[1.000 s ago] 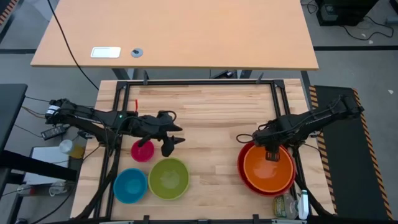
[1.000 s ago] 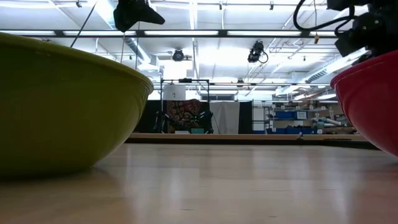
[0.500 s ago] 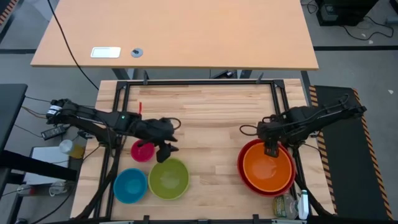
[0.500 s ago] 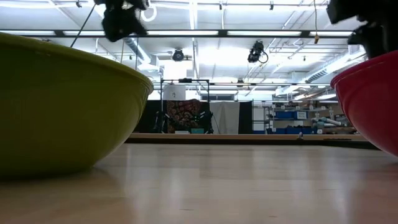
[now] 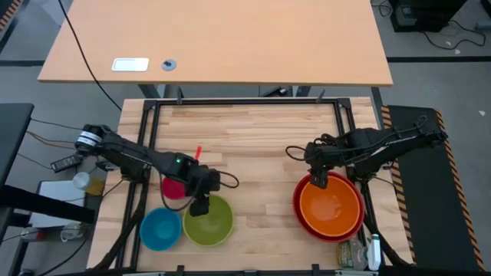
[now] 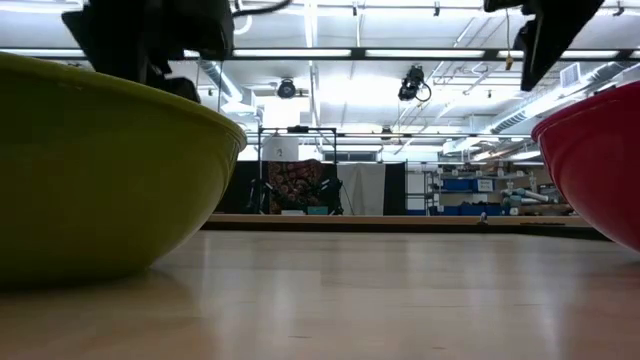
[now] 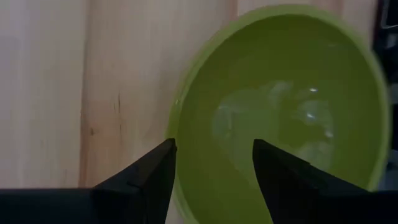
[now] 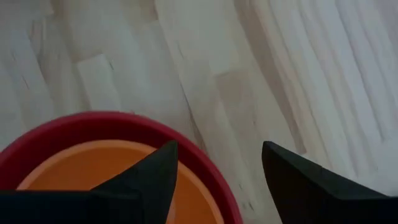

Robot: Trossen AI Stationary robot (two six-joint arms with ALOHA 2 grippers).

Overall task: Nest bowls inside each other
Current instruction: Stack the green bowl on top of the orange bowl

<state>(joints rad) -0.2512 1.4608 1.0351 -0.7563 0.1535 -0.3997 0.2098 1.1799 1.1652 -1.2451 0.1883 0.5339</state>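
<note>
High view: five bowls sit on the wooden counter [image 5: 253,146], in two groups well apart.
Red bowl [image 5: 301,208]: near the counter's right edge, holding the orange bowl [image 5: 331,208] nested inside it; nothing shows in the orange one.
Lime green bowl [image 5: 209,221]: near the front edge on the left side, nothing in it.
Blue bowl [image 5: 160,228]: just beside the green one, nothing in it.
Magenta-pink bowl [image 5: 172,187]: behind the blue one, partly covered by the left arm; much of its inside still shows.
Left tool [image 5: 201,205]: over the green bowl's rear rim, released, fingers apart with one on either side of the rim, gripping nothing.
Right tool [image 5: 320,179]: over the rear rim of the red bowl, released, holding nothing.
Left wrist view: the green bowl's rim runs between the two dark fingers [image 7: 146,177], and its glossy inside is bare.
Right wrist view: the fingers [image 8: 152,180] stand apart above the red rim, orange inside it, bare wood beyond.
Low view: only the green bowl's wall at left and the red bowl's wall at right show; the nesting and the three other bowls cannot be seen from here.
</note>
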